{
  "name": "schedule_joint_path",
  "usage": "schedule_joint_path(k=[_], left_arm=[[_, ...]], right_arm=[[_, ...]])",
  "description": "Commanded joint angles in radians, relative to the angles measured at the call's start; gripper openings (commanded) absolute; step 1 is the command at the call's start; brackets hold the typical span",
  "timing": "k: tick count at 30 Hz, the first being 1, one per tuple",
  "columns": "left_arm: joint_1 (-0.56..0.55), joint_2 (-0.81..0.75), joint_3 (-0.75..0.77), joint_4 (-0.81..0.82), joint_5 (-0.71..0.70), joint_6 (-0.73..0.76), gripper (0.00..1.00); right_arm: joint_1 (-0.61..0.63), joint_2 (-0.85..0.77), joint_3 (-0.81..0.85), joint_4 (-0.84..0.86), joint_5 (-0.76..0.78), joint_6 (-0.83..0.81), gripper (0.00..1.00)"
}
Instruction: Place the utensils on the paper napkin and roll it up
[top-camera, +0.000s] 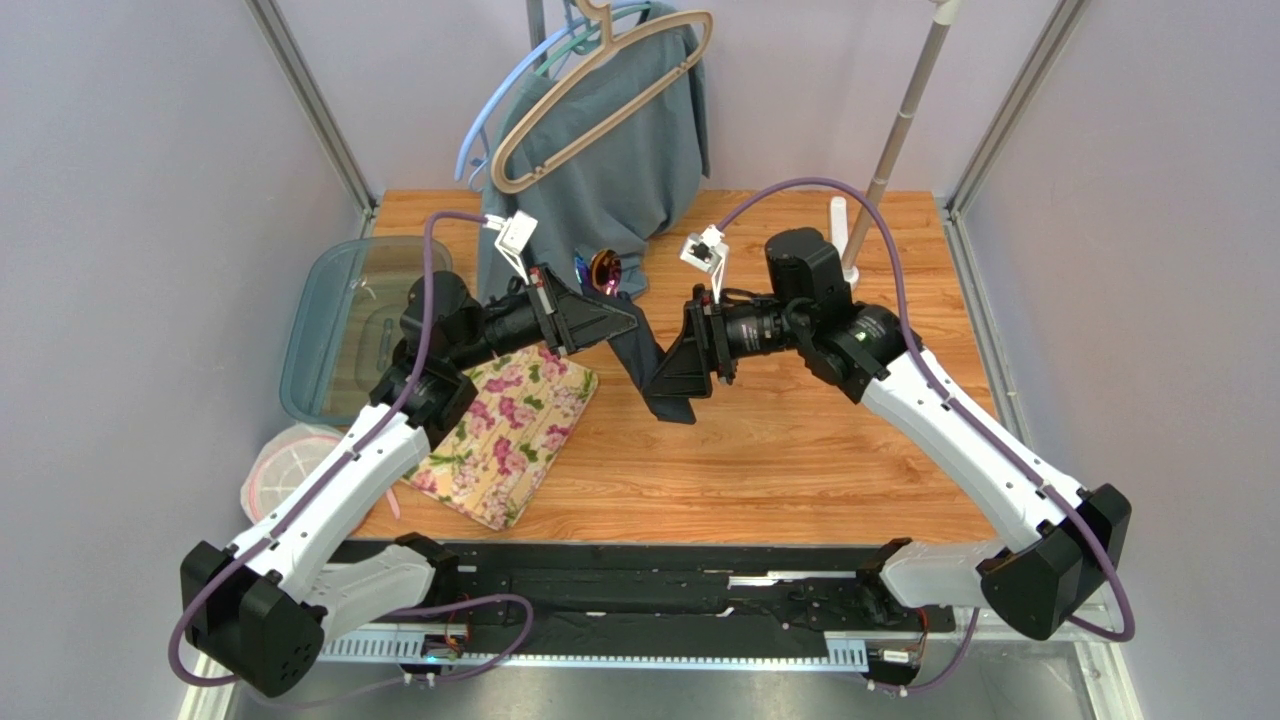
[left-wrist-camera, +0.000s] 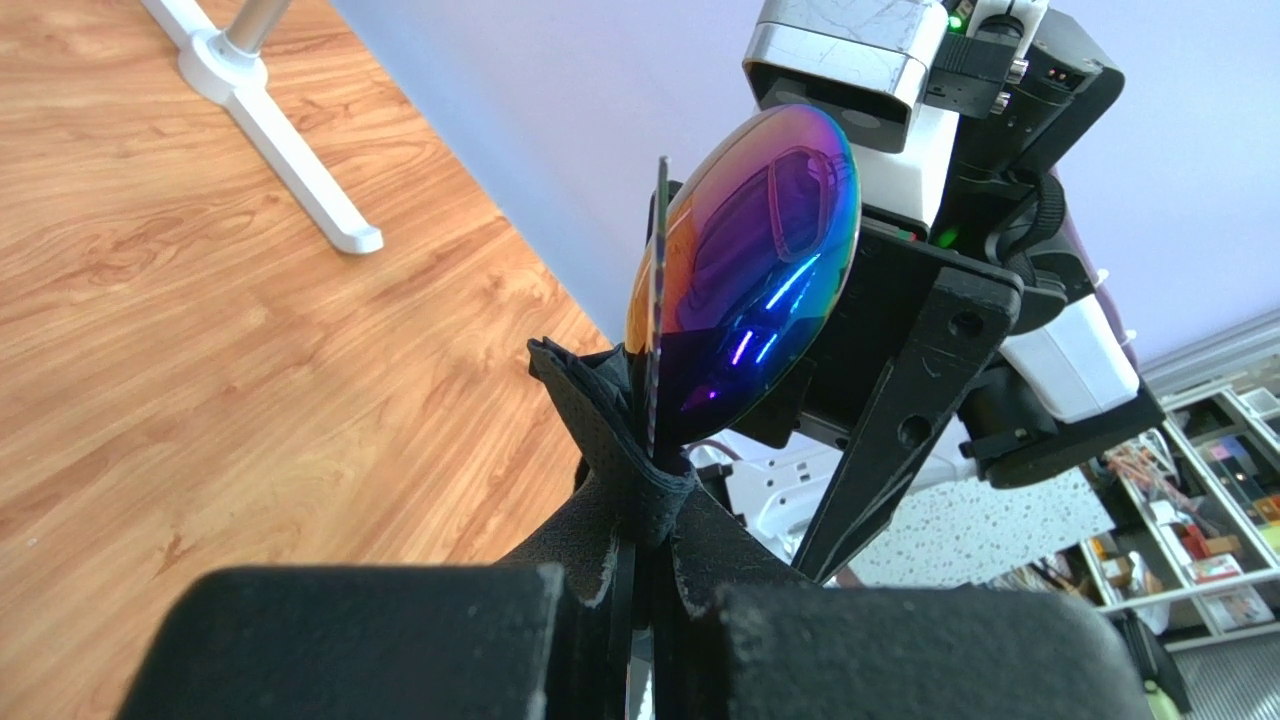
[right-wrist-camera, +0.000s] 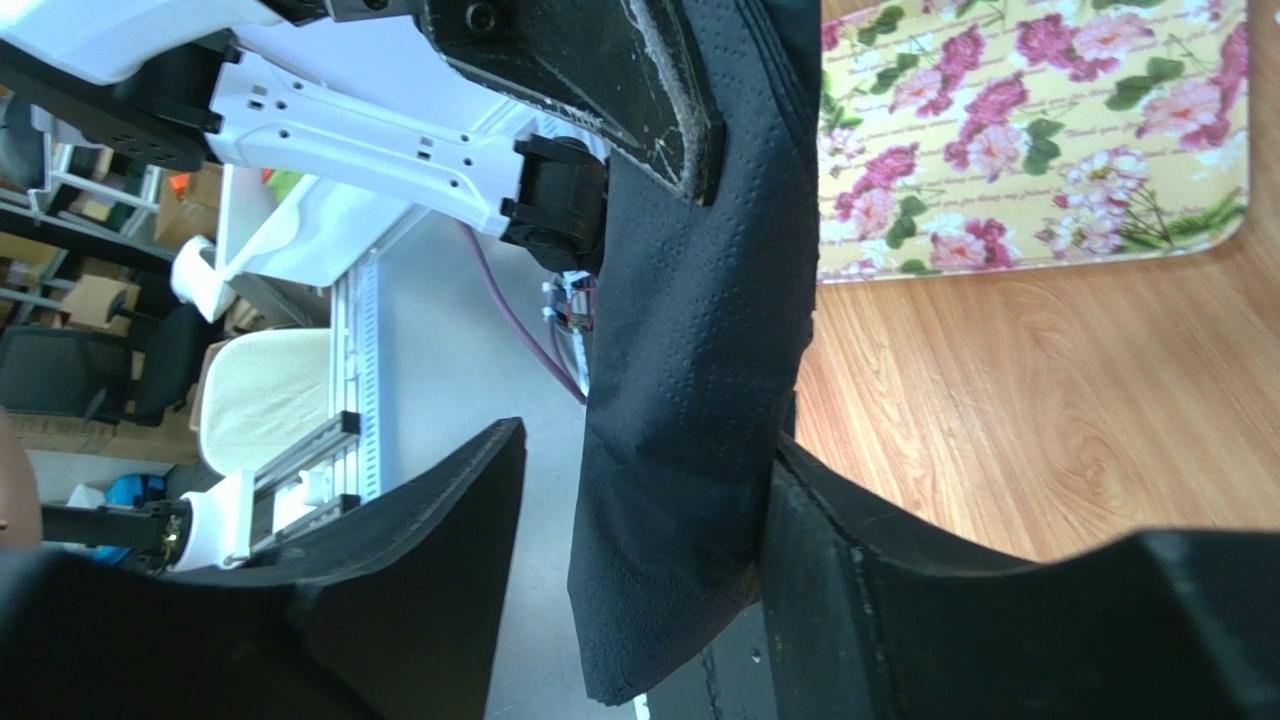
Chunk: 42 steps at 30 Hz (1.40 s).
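The black paper napkin (top-camera: 657, 368) is wrapped round the utensils as a roll held above the table. My left gripper (left-wrist-camera: 649, 563) is shut on that roll near its upper end. An iridescent spoon bowl (left-wrist-camera: 751, 270) and the thin edge of another utensil (left-wrist-camera: 658, 300) stick out beyond the wrap (left-wrist-camera: 631, 465). From above, the utensil heads (top-camera: 606, 270) show past my left gripper (top-camera: 613, 320). My right gripper (right-wrist-camera: 646, 450) stands open round the napkin's hanging lower end (right-wrist-camera: 691, 375). One finger (right-wrist-camera: 842, 555) touches the paper; the other (right-wrist-camera: 406, 555) is apart from it.
A padded floral mat (top-camera: 511, 428) lies under the left arm, also visible as the floral mat (right-wrist-camera: 1037, 135). A grey-teal garment (top-camera: 616, 150) hangs on hangers at the back. A clear bin (top-camera: 338, 323) stands at the left edge, a white stand (top-camera: 849, 248) at back right.
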<state>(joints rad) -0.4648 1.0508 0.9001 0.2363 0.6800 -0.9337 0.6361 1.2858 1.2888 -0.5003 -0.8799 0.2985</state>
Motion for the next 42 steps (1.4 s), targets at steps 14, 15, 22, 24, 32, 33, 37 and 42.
schedule_joint_path(k=[14, 15, 22, 24, 32, 33, 37, 42], left_arm=[[0.005, 0.0, 0.052, 0.129, 0.026, -0.047, 0.0], [0.005, 0.002, 0.054, 0.123, 0.027, -0.047, 0.0], [0.005, -0.017, 0.042, 0.063, 0.016, -0.02, 0.07], [0.005, -0.029, 0.037, 0.058, 0.015, -0.016, 0.15], [0.005, -0.054, 0.013, 0.078, 0.013, -0.019, 0.46], [0.005, -0.055, 0.008, 0.081, 0.012, -0.019, 0.49], [0.005, -0.066, -0.009, 0.084, 0.01, -0.019, 0.61], [0.005, -0.072, -0.02, 0.115, 0.023, -0.056, 0.65]], right_arm=[[0.0, -0.003, -0.056, 0.206, -0.185, 0.166, 0.01], [0.002, -0.003, -0.052, 0.206, -0.176, 0.165, 0.0], [0.0, -0.011, -0.003, 0.218, -0.082, 0.129, 0.0], [0.0, -0.011, 0.012, 0.242, -0.071, 0.137, 0.0], [-0.003, -0.029, 0.018, 0.367, -0.036, 0.221, 0.0], [-0.004, -0.031, 0.018, 0.39, -0.036, 0.232, 0.0], [-0.006, -0.037, 0.02, 0.433, -0.039, 0.264, 0.0], [-0.007, -0.036, 0.021, 0.474, -0.028, 0.284, 0.0]])
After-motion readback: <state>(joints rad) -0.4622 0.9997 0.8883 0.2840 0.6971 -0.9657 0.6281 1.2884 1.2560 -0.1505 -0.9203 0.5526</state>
